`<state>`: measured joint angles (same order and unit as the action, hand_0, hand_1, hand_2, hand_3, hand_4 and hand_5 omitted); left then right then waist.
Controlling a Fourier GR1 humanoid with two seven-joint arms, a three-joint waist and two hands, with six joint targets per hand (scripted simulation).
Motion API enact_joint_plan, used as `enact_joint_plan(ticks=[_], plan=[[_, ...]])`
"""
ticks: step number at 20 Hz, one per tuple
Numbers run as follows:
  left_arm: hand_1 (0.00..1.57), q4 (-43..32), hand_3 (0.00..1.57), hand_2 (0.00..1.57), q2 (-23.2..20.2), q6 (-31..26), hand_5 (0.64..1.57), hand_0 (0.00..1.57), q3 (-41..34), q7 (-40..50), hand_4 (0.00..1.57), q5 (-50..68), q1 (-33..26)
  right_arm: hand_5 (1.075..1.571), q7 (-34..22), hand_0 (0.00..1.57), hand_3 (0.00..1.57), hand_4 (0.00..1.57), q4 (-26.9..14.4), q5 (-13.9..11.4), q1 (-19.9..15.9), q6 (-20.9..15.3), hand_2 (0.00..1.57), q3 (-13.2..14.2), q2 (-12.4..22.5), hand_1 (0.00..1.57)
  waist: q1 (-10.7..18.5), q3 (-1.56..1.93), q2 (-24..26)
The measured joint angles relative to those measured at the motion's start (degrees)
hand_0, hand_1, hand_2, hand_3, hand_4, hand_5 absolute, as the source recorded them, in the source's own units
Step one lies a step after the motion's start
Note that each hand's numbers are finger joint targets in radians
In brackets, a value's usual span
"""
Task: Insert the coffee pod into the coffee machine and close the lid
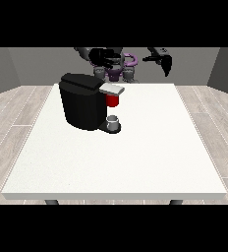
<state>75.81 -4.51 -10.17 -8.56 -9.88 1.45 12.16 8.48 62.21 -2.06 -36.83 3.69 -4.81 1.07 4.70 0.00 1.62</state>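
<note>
The black coffee machine (81, 101) stands on the white table (135, 157), left of centre towards the back. Its grey lid (111, 89) juts out to the right over a red thing at the machine (112, 101). A small grey thing (114, 120) sits on the machine's base below; I cannot tell whether it is the pod. Both hands are raised behind the table's far edge, close to the robot's body. The hand at the view's left (104, 57) hovers above and behind the machine with its fingers spread. The hand at the view's right (163, 61) hangs with its fingers pointing down, holding nothing.
The robot's torso (117, 69) shows small behind the far table edge. Wooden floor surrounds the table on all sides. White tabletop stretches in front of and to the right of the machine.
</note>
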Motion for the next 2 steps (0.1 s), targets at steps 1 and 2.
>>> enact_joint_plan(ticks=[1, 2], plan=[[0.0, -0.96, 0.0, 0.0, 0.08, 0.33, 1.571, 0.0, -0.31, -1.2, 0.19, -0.19, -0.75, 1.571, -0.35, 0.0, 0.0, 0.25, 1.22, 1.2, 1.45, -0.18, 0.0, -0.9, -0.26, 0.0, -1.01, 0.01, 0.67], [0.0, -1.43, 0.0, 0.0, -0.08, 0.46, 1.571, 0.0, -0.59, -1.77, 0.19, -0.26, -1.25, 1.571, 0.07, 0.0, 0.0, 0.16, 2.1, 2.31, 3.48, -0.51, 0.0, -1.59, -0.42, 0.0, -1.73, -0.01, 1.21]])
